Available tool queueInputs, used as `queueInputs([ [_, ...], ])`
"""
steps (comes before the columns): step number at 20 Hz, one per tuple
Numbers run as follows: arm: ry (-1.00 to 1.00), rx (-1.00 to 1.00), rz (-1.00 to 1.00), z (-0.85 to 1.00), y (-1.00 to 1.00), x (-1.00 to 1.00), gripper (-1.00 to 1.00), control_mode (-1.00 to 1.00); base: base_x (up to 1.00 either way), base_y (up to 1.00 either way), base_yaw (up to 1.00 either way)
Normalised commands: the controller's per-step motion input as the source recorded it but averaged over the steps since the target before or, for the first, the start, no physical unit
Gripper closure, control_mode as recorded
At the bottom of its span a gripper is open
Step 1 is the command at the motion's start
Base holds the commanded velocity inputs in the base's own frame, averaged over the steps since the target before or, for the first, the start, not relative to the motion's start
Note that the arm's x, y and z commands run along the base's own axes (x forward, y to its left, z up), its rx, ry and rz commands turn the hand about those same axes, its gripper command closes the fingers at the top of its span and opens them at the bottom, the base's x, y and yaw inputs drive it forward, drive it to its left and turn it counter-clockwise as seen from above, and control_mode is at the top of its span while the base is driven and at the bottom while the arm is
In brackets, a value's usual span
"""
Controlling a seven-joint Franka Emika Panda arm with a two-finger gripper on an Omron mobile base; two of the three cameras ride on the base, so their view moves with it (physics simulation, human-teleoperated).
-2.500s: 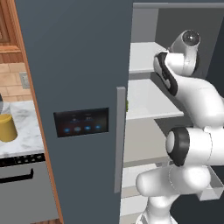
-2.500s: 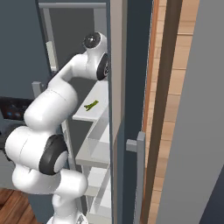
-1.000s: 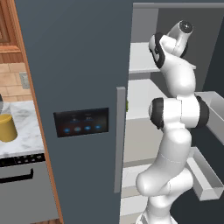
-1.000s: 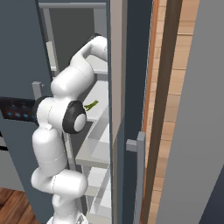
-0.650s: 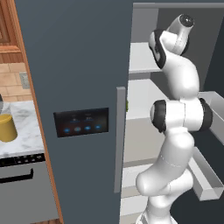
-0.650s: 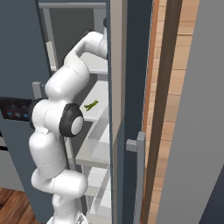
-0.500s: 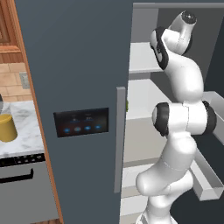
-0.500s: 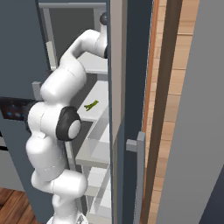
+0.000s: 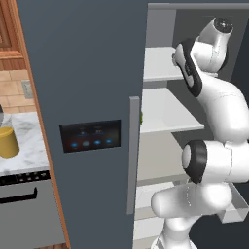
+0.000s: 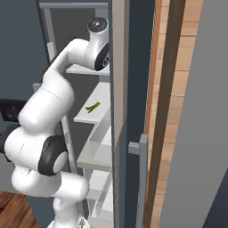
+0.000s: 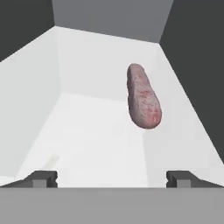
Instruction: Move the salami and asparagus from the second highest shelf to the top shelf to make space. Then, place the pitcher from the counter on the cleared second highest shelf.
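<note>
In the hand view the gripper [image 11: 112, 178] has its two dark finger tips spread wide apart at the bottom of the frame, with nothing between them. The salami [image 11: 143, 97] lies ahead of the tips and apart from them, a little toward the right-hand tip's side rather than centred in the gap. It rests on a flat white slab, near where the slab meets the dark right wall, and its long axis runs away from the hand toward the pale back wall, leaning slightly left at its far end. The near end is the fatter, redder one; the far end is narrower and paler.

In the left base view the arm reaches up into the open fridge, its wrist at the level of the top shelf [image 9: 158, 65], the uppermost white slab. The hand itself is hidden behind the arm's own links there, so the fingers cannot be made out from that side. Below it lies the second highest shelf [image 9: 165, 113].

In the right base view the asparagus [image 10: 93, 107] lies on the second highest shelf [image 10: 95, 112], a small bent green stalk pointing diagonally, well below the arm's wrist.

To the far left, the pitcher [image 9: 7, 141] stands upright on the counter [image 9: 26, 151], well apart from the fridge interior.
</note>
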Motion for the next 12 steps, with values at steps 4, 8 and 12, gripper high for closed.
queueInputs([
  [4, 0.00, 0.00, 0.00, -0.80, 0.20, -0.93, -1.00, -1.00, 0.00, 0.00, 0.00],
  [8, 0.02, 0.00, 0.00, -0.58, 0.24, -0.78, -1.00, -1.00, 0.00, 0.00, 0.00],
  [12, 0.11, 0.00, 0.00, -0.14, 0.34, -0.57, -1.00, -1.00, 0.00, 0.00, 0.00],
])
